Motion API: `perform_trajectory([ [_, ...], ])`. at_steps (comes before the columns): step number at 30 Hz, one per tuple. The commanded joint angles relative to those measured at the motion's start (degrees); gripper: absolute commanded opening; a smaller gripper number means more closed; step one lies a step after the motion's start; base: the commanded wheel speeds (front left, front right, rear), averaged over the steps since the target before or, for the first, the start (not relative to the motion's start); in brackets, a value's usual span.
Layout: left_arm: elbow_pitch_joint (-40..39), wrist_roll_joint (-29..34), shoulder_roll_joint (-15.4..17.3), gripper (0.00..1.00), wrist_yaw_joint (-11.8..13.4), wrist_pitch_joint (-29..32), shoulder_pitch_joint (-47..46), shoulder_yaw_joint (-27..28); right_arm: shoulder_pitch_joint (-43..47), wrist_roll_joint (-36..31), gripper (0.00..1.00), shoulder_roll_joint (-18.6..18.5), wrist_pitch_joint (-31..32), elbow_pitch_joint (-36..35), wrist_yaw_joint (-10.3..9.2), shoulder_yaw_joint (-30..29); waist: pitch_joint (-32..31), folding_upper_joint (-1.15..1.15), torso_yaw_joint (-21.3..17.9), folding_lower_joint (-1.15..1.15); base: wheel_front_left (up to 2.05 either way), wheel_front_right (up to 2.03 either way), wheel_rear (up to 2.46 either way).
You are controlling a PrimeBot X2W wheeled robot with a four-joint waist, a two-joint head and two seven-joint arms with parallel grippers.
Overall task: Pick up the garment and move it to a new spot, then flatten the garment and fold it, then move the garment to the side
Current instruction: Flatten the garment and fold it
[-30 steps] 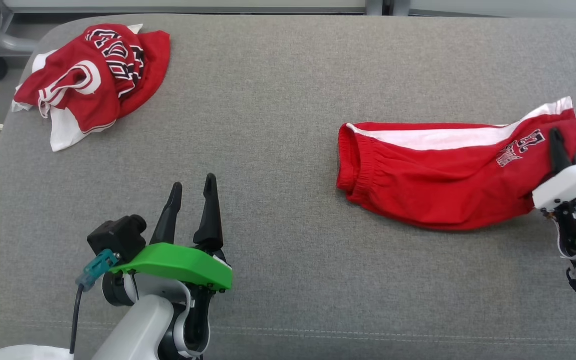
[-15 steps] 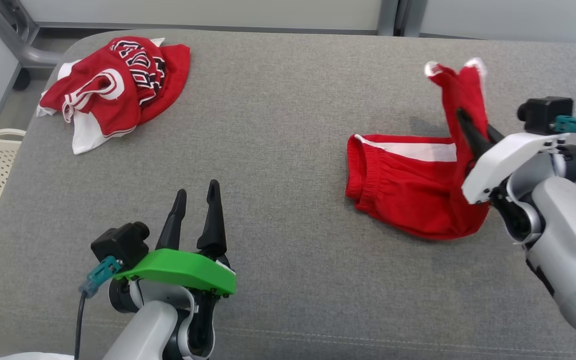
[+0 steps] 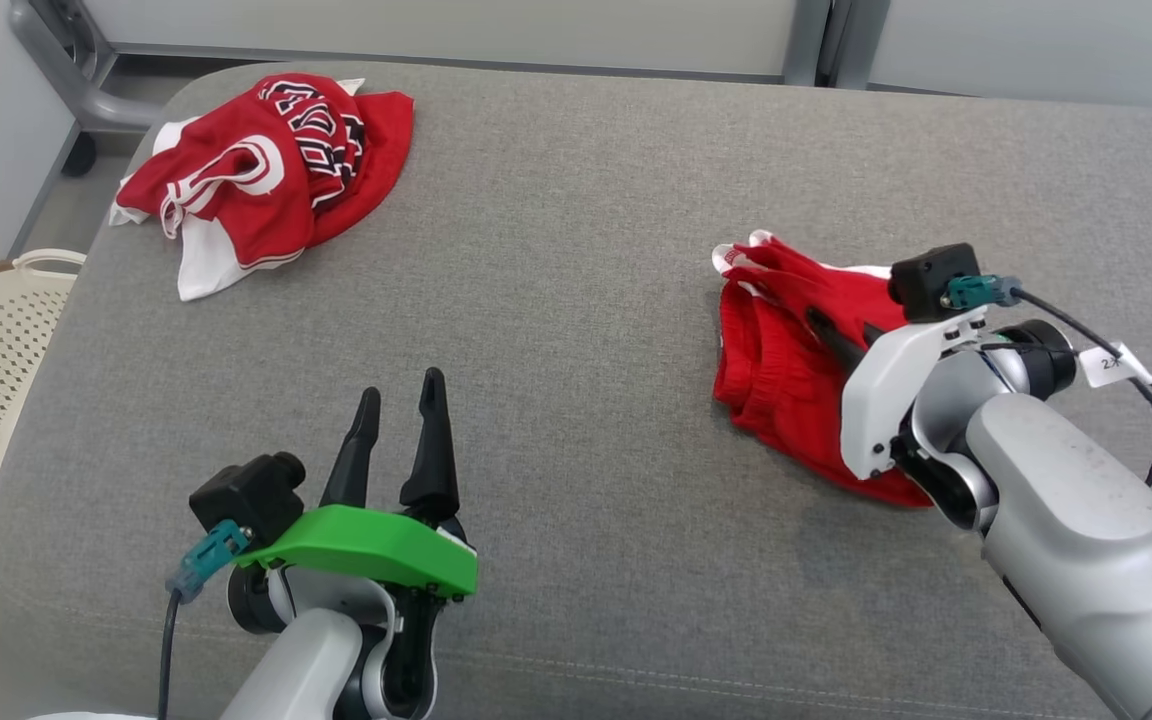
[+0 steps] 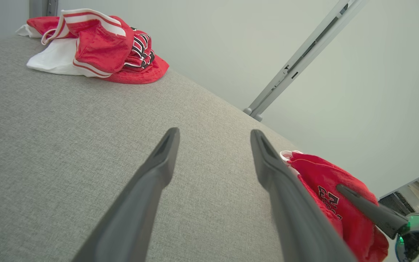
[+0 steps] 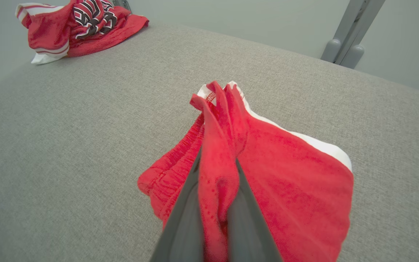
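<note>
Over the last half second the right gripper (image 5: pixel 218 165) has swung the lifted end of the red shorts (image 3: pixel 776 380) across and down, doubling them over. Nearest, the left gripper (image 3: pixel 399 390) hovers above the grey cushion (image 3: pixel 586 300), its fingers parted and empty. Further out on the right, the right gripper's fingers are pinched on a ridge of the shorts. Farthest, at the back left corner, the jersey (image 3: pixel 266 180) lies crumpled and untouched. Picking it up, flattening, folding and setting it aside all seem left to do.

Right fingers (image 5: pixel 182 229) half hidden (by red shorts (image 5: pixel 296 189))
</note>
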Motion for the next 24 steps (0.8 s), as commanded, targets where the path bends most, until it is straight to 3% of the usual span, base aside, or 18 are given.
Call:
perform_trajectory([
  [1, 0.17, 0.14, 0.02, 1.0, -0.26, -0.19, 0.57, 0.1, -0.23, -0.68, 0.0, 0.21, 0.42, 0.66, -0.02, 0.63, -0.22, 0.0, 0.22, 0.0, 0.0, 0.0, 0.0],
  [5, 0.47, 0.18, -0.2, 1.0, -0.48, -0.2, 0.86, 0.13, -0.81, -2.27, 0.01, 0.76, 0.82, 1.6, -0.02, 2.19, -0.68, 0.0, 0.36, 0.0, 0.0, 0.0, 0.0],
  [6, 0.57, 0.2, -0.23, 1.0, -0.52, -0.2, 0.94, 0.12, -0.87, -2.72, 0.24, 0.86, 0.91, 1.82, -0.02, 2.57, -0.79, 0.0, 0.38, 0.0, 0.0, 0.0, 0.0],
  [8, 0.68, 0.2, -0.32, 1.0, -0.57, -0.21, 1.16, 0.11, -1.0, -3.26, 0.46, 1.39, 0.93, 2.29, -0.02, 2.99, -0.99, 0.0, 0.41, 0.0, 0.0, 0.0, 0.0],
  [10, 0.75, 0.18, -0.34, 1.0, -0.64, -0.2, 1.39, 0.1, -1.0, -4.03, 1.0, 1.81, 0.99, 2.59, -0.02, 3.44, -1.17, 0.0, 0.43, 0.0, 0.0, 0.0, 0.0],
  [17, 0.84, 0.26, -0.18, 1.0, -0.62, -0.21, 1.7, 0.04, -0.35, -5.12, 1.0, 3.4, 0.52, 0.86, -0.02, 5.21, -1.67, 0.0, 0.36, 0.0, 0.0, 0.0, 0.0],
  [24, 0.21, -0.02, 0.64, 1.0, -0.12, -0.19, 2.28, 0.46, 1.07, -4.79, 1.0, 2.98, -0.87, -5.73, -0.02, 5.81, -2.14, 0.0, -0.67, 0.0, 0.0, 0.0, 0.0],
])
